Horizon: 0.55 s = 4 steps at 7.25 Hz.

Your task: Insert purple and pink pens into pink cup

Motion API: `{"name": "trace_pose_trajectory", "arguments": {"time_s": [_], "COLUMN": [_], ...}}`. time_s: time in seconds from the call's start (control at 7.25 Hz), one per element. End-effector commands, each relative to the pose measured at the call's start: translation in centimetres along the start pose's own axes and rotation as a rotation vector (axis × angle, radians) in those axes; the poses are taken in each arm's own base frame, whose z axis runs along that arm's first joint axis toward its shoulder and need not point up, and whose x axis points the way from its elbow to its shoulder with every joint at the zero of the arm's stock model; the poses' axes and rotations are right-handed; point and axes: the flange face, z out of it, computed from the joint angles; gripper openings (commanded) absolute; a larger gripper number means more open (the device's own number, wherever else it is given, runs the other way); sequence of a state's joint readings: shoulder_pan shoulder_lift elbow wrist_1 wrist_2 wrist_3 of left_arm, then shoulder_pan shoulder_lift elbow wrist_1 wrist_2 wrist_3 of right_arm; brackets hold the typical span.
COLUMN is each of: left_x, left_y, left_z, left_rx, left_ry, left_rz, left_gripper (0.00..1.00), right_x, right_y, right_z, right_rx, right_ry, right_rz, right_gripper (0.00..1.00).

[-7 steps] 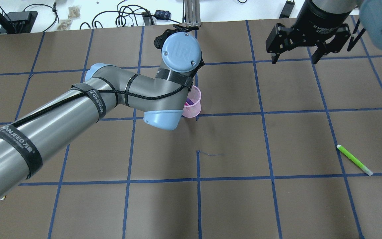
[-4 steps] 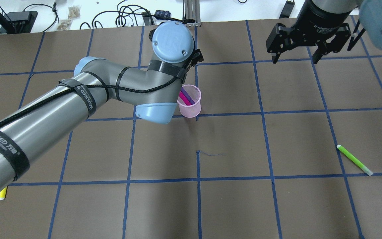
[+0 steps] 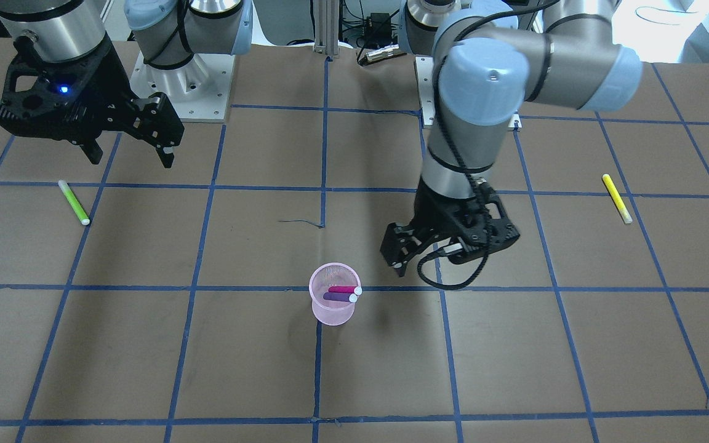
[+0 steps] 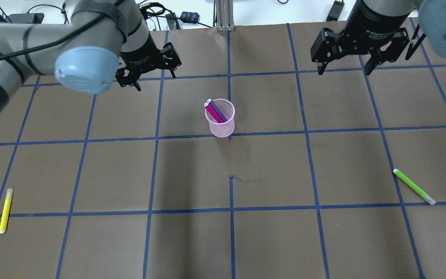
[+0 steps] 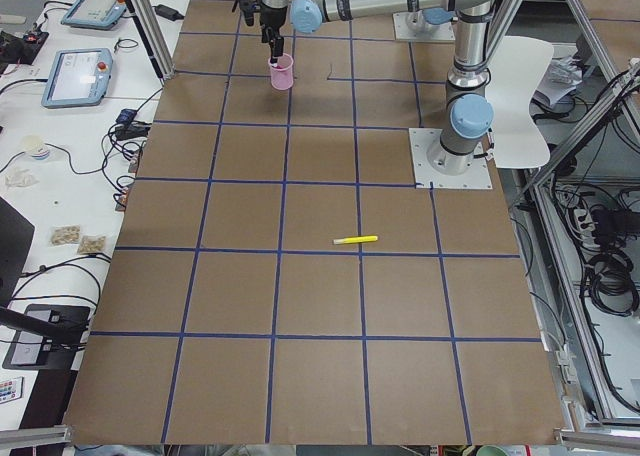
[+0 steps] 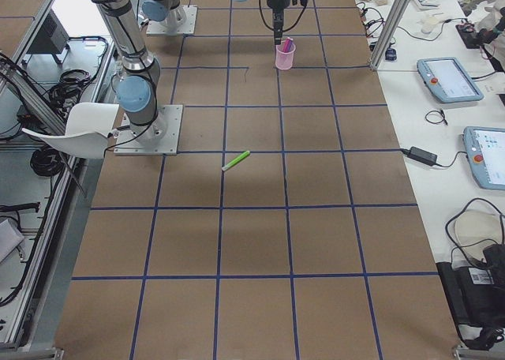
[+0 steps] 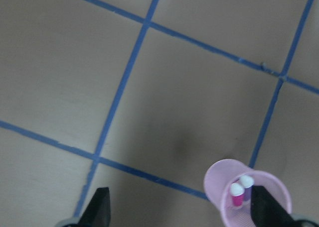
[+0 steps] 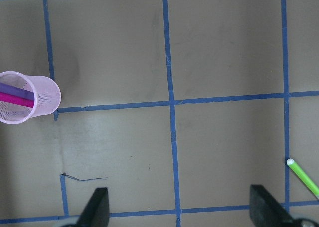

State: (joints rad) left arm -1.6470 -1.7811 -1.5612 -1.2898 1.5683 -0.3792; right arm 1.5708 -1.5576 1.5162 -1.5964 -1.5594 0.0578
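The pink mesh cup (image 4: pixel 220 127) stands upright near the table's middle, also in the front view (image 3: pixel 332 312). The pink pen (image 4: pixel 212 112) and the purple pen (image 4: pixel 220 111) lean side by side inside it, white caps up; they also show in the front view (image 3: pixel 343 289). My left gripper (image 4: pixel 154 80) is open and empty, off to the cup's left and farther back; its wrist view shows the cup (image 7: pixel 273 198) at lower right. My right gripper (image 4: pixel 343 70) is open and empty at the far right.
A green pen (image 4: pixel 414 186) lies on the table at the right, and a yellow pen (image 4: pixel 6 210) lies at the left front. Blue tape lines grid the brown table. Cables and boxes lie beyond the far edge.
My left arm has swung away from over the cup to the left and back, uncovering the cup with both pens in it. The right arm has not moved.
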Motion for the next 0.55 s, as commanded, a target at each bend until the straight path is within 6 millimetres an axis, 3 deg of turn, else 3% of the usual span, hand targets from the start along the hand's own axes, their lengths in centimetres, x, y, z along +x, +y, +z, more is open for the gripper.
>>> {"name": "trace_pose_trajectory", "arguments": {"time_s": [0.0,0.14,0.41], "left_x": [-5.7,-6.8,-8.4], "left_y": [1.0,2.6,5.0], "left_z": [-3.6,-3.9,-2.5], "left_rx": [-0.097,-0.152,-0.194], "left_ry": [-0.030,-0.036,-0.031], "left_rz": [0.169,0.231,0.273], "left_gripper": [1.00,1.00,1.00], "right_x": [0.0,0.0,-0.3], "right_y": [0.0,-0.1,0.0], "right_z": [0.0,-0.2,0.0], "right_rx": [0.002,0.011,0.002], "right_ry": [0.004,0.003,0.000], "right_rz": [0.011,0.014,0.001], "right_gripper": [1.00,1.00,1.00]}}
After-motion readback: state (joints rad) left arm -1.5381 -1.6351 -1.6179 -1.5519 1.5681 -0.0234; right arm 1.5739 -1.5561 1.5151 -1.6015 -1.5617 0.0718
